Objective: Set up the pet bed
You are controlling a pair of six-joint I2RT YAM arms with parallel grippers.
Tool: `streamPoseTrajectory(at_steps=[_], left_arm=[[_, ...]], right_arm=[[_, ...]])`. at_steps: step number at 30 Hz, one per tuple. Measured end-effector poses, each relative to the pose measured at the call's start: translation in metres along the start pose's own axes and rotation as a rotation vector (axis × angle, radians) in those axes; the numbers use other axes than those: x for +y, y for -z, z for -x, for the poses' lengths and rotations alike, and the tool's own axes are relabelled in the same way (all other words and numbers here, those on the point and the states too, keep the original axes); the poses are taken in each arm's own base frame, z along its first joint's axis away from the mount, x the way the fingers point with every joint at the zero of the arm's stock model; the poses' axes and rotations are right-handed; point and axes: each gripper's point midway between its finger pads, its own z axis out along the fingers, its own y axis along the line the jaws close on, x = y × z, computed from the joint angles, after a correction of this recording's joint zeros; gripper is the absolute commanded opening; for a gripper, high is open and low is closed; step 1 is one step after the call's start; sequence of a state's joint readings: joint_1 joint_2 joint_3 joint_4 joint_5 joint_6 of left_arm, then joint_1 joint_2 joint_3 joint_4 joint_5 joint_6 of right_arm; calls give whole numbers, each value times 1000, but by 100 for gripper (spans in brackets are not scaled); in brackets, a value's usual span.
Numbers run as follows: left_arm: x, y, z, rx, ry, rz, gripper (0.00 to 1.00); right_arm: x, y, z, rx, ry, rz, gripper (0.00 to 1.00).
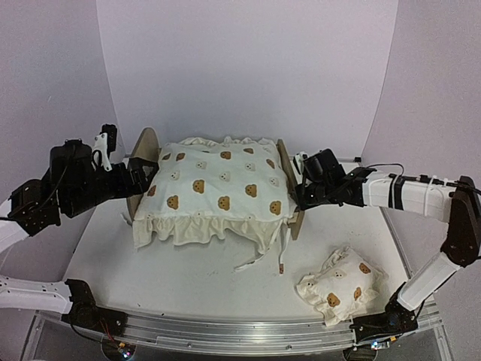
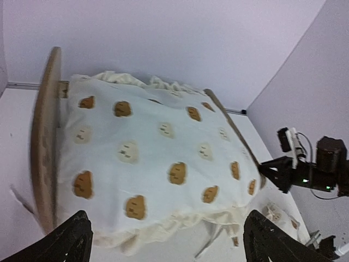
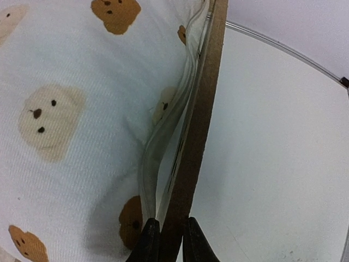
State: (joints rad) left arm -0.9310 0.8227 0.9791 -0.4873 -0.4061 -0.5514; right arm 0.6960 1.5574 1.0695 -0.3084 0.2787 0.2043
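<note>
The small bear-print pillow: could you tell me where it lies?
Top view: the small pillow lies on the table's near right, apart from the pet bed, close to the right arm's base.

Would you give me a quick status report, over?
Left gripper open beside light-wood pet bed. Right gripper shut on its footboard. Ruffled cream bear-print cushion on bed; small matching pillow loose on table.

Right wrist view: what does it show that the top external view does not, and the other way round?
Only right wrist: the right gripper pinching the edge of the pet bed end board, close up. Only top external: the small pillow on the table, and the left gripper open beside the opposite end. Both: the bear-print cushion lying on the bed.
</note>
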Motion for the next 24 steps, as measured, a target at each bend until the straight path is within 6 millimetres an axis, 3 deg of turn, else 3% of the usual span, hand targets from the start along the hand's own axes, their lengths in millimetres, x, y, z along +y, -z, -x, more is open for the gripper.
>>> streamPoseTrajectory(at_steps=[2,3,6,9,12,15,18,20,24], left_arm=[[21,-9,-1,15,0,78,96],[32,-15,-5,38,-2,121,95],[61,-35,-18,108,-15,232,95],[73,-41,-30,165,-45,280,97],[75,-33,-23,149,-47,295,98],[79,-25,-11,113,-41,308,97],[86,-27,-6,105,-45,341,95],[92,-33,-11,127,-52,367,91],[104,-43,-26,172,-66,412,90]], right_arm=[[-14,7,-7,36,11,-24,3],[-20,10,-11,56,15,-35,18],[-27,20,-21,137,20,-40,41],[-15,39,-20,178,-19,37,52],[6,68,-13,159,-39,126,62],[39,88,-5,128,-8,218,62],[60,86,-9,143,25,271,60],[57,68,-17,174,43,227,55],[33,32,-33,212,115,37,29]])
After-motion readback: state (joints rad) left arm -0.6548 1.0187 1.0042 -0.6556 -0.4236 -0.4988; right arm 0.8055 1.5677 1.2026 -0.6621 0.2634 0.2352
